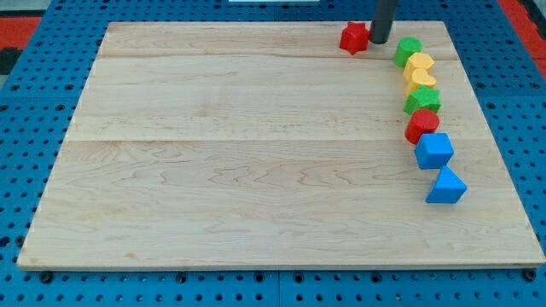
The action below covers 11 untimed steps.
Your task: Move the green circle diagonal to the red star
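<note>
Green circle at the head of a block chain, our tip beside the red star.

The green circle [408, 50] sits near the board's top right corner, touching the yellow hexagonal block [419, 64] just below it. The red star [354, 37] lies to its left at the top edge, apart from it, and our tip [379, 40] stands between the two, pressed against the star's right side; being a bare rod, it grips nothing. Below the circle we see a curved chain running down the view's right: a second yellow block [422, 81], a green block [422, 101], a red round block [421, 125], a blue cube [434, 150] and a blue triangle [446, 186], all on the wooden board [239, 162].
</note>
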Each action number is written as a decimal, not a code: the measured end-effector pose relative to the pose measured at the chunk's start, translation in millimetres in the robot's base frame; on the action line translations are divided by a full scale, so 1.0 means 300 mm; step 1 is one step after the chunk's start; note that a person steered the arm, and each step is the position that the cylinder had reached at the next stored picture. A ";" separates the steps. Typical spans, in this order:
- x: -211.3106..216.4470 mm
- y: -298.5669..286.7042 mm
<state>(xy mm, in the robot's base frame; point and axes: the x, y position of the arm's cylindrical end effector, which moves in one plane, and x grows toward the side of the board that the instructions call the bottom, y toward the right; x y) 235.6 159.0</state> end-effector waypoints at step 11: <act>0.120 0.080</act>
